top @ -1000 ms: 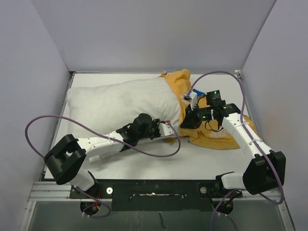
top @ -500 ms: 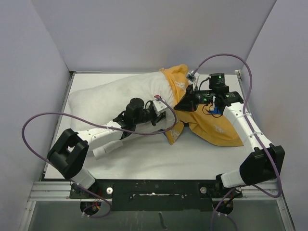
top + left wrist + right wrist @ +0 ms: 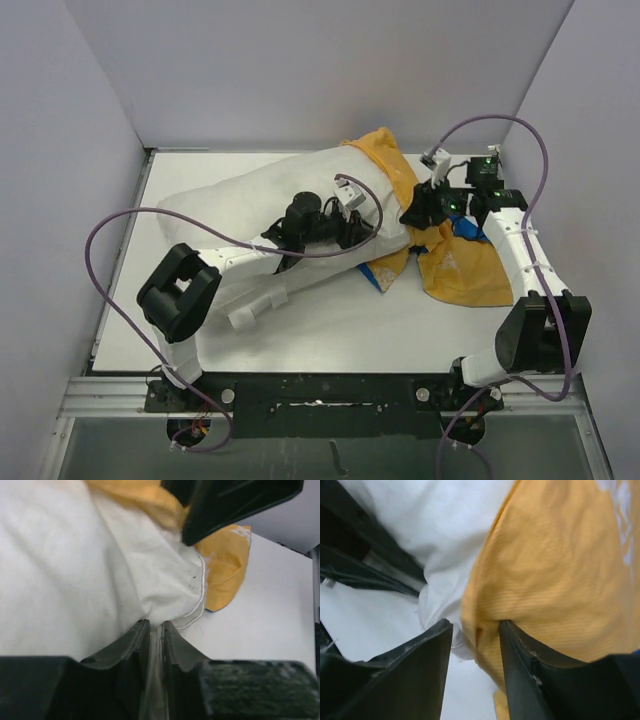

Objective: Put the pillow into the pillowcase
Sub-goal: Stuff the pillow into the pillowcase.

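Observation:
The white pillow (image 3: 240,205) lies across the table, and its right end reaches into the mouth of the mustard-yellow pillowcase (image 3: 465,270), where a little blue shows. My left gripper (image 3: 370,222) is shut on a pinch of the pillow (image 3: 75,565) fabric near its seamed corner, with white cloth between the jaws (image 3: 156,630). The pillowcase (image 3: 225,565) lies just beyond that corner. My right gripper (image 3: 410,217) is at the case's mouth. In the right wrist view its jaws (image 3: 475,630) stand apart. The pillowcase (image 3: 555,570) hem touches only one finger, and the pillow (image 3: 445,525) is beside it.
Grey walls close in the white table (image 3: 330,330) on three sides. A purple cable (image 3: 110,225) loops over the left arm and another (image 3: 500,125) arches above the right wrist. A metal rail (image 3: 320,390) runs along the near edge.
My left gripper has carried the pillow's corner right and away from me, toward the case. My right gripper has shifted right and back, and its jaws have opened off the yellow fabric.

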Controlling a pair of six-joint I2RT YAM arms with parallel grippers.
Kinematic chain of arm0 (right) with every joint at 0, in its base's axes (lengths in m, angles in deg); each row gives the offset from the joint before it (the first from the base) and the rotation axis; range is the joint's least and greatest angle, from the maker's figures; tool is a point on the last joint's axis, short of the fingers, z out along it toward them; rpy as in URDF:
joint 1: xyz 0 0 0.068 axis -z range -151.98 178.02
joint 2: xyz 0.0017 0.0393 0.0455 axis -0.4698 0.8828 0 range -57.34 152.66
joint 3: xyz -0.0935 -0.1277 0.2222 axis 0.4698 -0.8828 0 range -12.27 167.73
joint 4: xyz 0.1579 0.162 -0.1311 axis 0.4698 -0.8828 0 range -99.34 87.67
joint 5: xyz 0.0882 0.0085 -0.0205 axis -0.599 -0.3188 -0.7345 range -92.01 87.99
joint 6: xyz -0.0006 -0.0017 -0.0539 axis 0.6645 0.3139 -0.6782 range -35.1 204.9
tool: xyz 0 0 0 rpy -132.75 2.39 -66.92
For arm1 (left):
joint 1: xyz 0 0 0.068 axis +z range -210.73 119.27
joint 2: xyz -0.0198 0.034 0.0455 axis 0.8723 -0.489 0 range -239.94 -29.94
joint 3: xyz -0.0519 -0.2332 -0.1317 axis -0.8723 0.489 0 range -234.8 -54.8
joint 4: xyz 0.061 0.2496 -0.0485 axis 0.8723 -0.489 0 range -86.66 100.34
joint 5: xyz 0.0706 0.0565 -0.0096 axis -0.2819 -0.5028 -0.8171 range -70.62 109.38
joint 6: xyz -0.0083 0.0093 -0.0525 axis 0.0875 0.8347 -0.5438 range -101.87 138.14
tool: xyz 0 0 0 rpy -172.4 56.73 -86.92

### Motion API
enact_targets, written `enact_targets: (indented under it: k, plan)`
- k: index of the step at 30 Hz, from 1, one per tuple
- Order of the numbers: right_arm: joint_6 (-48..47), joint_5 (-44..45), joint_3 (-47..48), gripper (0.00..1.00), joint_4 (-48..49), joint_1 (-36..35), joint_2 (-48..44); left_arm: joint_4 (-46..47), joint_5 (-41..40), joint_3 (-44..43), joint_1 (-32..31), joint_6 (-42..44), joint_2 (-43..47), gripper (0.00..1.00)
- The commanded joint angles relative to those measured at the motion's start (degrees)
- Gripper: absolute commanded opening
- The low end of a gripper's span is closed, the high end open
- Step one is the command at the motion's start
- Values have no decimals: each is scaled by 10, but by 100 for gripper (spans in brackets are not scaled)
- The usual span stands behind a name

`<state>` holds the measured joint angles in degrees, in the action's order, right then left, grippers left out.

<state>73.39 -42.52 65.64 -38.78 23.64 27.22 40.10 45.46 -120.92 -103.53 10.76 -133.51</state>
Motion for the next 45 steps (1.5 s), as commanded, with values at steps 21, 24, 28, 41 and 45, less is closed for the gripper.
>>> enact_targets:
  k: [21,24,28,41,45]
  plan:
    - [292,-242,-522,98,486,222,-210,-280,-132,-39,-151,510,117,77]
    - [302,-166,-536,98,541,180,-174,-244,-146,-80,-151,554,46,77]
    - [317,-87,-521,98,561,148,-87,-181,-183,-116,-151,556,-34,77]
    - [457,74,-504,92,763,83,77,-87,-226,-144,-113,444,-90,0]
    - [473,120,-496,83,784,56,95,-98,-198,-155,-98,414,-75,0]
